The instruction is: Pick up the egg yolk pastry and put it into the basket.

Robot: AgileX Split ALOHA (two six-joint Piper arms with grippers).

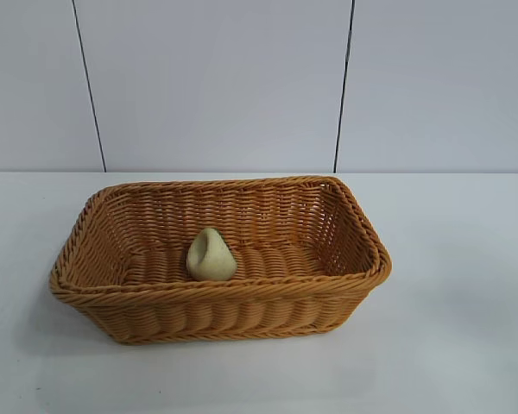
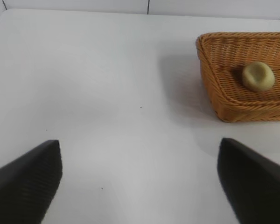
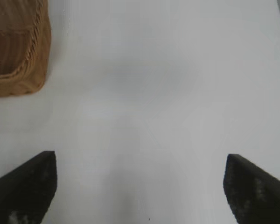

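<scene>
The egg yolk pastry (image 1: 211, 255), a pale cream rounded lump with a dimple, lies on the floor inside the woven golden-brown basket (image 1: 354, 216) at the table's middle. It also shows in the left wrist view (image 2: 258, 76), inside the basket (image 2: 210, 70). My left gripper (image 2: 140, 179) is open and empty above bare table, well apart from the basket. My right gripper (image 3: 141, 186) is open and empty above bare table, with a corner of the basket (image 3: 35, 70) off to one side. Neither arm shows in the exterior view.
A white table (image 1: 457, 328) holds the basket, with a pale panelled wall (image 1: 242, 78) behind it. Nothing else stands on the table.
</scene>
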